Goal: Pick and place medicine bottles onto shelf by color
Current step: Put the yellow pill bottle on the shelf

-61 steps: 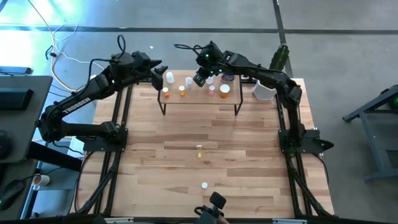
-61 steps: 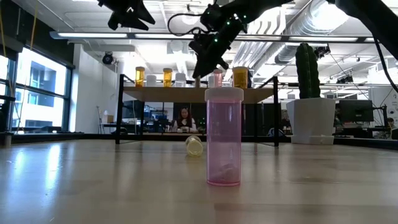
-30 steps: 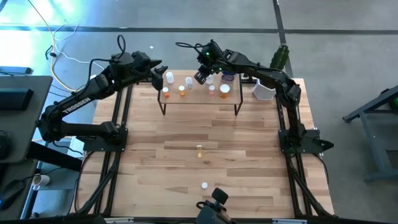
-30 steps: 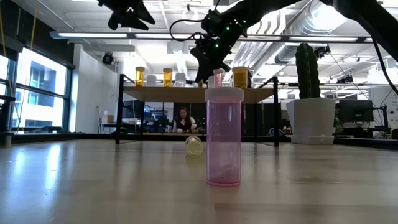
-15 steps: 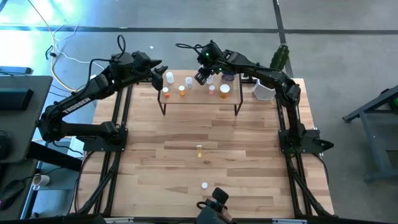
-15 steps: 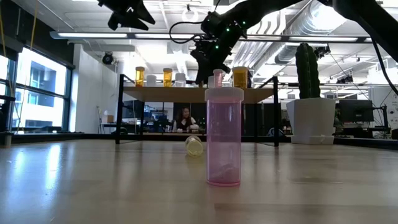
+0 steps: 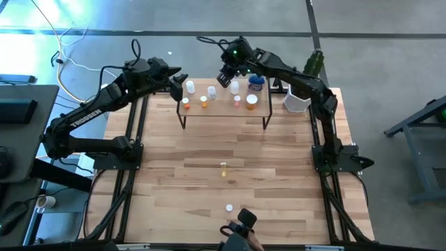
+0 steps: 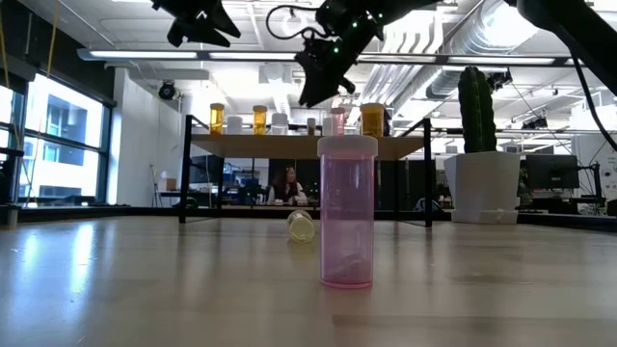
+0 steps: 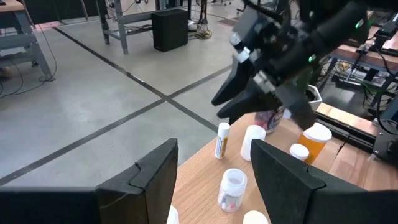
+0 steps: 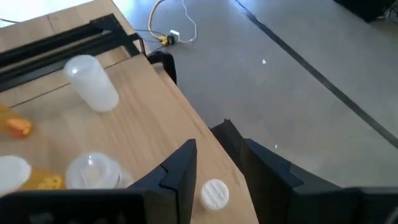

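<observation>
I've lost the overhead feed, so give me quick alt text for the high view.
The right gripper hangs open over the far edge of the shelf, which carries white and orange medicine bottles and a blue jar. The left gripper hangs open off the shelf's left end. Two small bottles remain on the table.

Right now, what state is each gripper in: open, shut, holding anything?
Left gripper: jaws open, empty, above the low light-wood shelf.
Right gripper: jaws open, empty, above a small white-capped bottle.
</observation>
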